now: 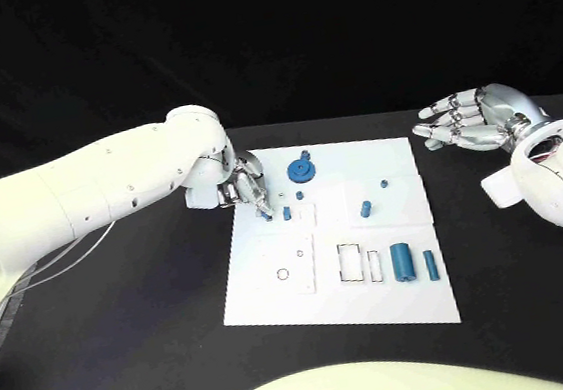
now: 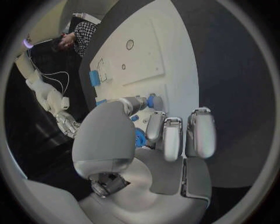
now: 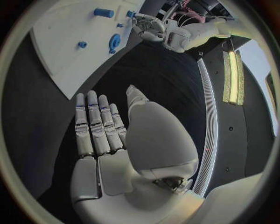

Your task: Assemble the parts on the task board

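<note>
Blue parts sit on the white task board in the middle of the black desk. The left robot hand is at the board's left edge, fingers pointing down at a small blue peg. I cannot tell if it holds the peg. A round blue gear lies just beside it. A fat blue cylinder and a thin blue pin lie side by side nearer the robot. The right robot hand is off the board, fingers apart, holding nothing.
</note>
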Robot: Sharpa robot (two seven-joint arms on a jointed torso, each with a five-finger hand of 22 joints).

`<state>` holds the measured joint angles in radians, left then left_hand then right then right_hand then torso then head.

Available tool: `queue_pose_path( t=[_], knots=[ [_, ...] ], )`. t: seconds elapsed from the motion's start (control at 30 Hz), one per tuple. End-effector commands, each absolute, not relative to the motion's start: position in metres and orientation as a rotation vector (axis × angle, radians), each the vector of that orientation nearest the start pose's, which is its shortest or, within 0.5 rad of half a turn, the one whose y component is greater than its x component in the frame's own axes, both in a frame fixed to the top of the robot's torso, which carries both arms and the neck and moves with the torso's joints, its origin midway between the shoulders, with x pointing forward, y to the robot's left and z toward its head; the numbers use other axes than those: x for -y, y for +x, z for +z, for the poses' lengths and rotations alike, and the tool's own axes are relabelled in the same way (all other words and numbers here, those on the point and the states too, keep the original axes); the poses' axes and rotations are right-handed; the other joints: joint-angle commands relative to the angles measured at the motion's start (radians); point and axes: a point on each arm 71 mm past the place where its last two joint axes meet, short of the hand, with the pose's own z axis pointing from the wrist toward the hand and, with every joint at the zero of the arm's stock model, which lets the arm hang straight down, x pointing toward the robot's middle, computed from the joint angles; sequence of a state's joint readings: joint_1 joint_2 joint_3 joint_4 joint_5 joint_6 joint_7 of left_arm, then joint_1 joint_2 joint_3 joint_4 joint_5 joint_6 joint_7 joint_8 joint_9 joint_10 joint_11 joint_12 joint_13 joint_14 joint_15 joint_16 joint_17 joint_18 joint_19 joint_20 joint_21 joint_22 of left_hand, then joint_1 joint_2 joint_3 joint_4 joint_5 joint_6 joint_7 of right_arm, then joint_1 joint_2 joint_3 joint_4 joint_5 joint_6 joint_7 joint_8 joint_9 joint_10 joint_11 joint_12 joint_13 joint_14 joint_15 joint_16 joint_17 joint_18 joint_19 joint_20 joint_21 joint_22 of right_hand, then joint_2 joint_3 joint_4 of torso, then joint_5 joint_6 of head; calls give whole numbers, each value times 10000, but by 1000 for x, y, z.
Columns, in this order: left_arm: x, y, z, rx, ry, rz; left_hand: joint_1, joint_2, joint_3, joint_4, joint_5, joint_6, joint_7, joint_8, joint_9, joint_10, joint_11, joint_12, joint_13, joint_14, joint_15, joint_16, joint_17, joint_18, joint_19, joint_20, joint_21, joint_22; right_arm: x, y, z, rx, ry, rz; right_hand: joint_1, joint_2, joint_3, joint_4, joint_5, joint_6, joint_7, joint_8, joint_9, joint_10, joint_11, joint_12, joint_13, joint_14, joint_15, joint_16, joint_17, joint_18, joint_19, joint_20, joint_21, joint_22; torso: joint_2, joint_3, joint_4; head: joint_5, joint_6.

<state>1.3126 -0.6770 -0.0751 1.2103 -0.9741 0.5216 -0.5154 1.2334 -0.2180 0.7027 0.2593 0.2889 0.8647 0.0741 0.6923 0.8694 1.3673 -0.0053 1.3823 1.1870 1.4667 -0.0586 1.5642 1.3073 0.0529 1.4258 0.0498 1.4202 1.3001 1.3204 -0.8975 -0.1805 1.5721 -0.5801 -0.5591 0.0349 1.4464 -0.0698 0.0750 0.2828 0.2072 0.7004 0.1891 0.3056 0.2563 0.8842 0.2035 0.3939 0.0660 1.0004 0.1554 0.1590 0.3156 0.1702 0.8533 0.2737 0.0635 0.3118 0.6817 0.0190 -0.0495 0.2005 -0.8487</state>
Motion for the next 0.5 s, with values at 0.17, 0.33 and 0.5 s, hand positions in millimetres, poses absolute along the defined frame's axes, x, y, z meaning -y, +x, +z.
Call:
queue_pose_path(
  t=[0.17,0.33,0.5],
  knots=[
    [-218,527,-210,-26437,-964,-3820,-48,55,2217,-2216,50,48,-66,53,10,74,-26,38,20,1041,-42,65,2635,77,91,-15,44,19,231,485,-174,-16128,6677,9601,-39,82,-23,-12,-34,-13,827,65,-20,-58,13,38,-13,68,20,-38,-31,125,-57,-9,-7,-48,7,8,-6,17,-4],
    [-217,527,-209,-26793,-759,-3848,-52,46,2227,-2234,53,56,-68,47,9,80,-28,42,30,1041,-44,65,2635,78,88,-17,41,13,231,485,-174,-16139,6676,9604,-39,82,-23,-12,-34,-13,827,65,-20,-58,13,38,-13,68,20,-38,-31,125,-57,-9,-7,-48,7,14,-15,7,-23],
    [-219,528,-209,-27111,-674,-3825,-56,38,2235,-2249,54,64,-70,41,8,94,-30,54,59,1041,-45,65,2635,81,81,-18,35,2,231,485,-174,-16145,6680,9600,-39,82,-23,-12,-34,-13,827,65,-20,-58,13,38,-13,68,20,-38,-31,125,-57,-9,-7,-48,8,13,0,-5,-35]
  ],
)
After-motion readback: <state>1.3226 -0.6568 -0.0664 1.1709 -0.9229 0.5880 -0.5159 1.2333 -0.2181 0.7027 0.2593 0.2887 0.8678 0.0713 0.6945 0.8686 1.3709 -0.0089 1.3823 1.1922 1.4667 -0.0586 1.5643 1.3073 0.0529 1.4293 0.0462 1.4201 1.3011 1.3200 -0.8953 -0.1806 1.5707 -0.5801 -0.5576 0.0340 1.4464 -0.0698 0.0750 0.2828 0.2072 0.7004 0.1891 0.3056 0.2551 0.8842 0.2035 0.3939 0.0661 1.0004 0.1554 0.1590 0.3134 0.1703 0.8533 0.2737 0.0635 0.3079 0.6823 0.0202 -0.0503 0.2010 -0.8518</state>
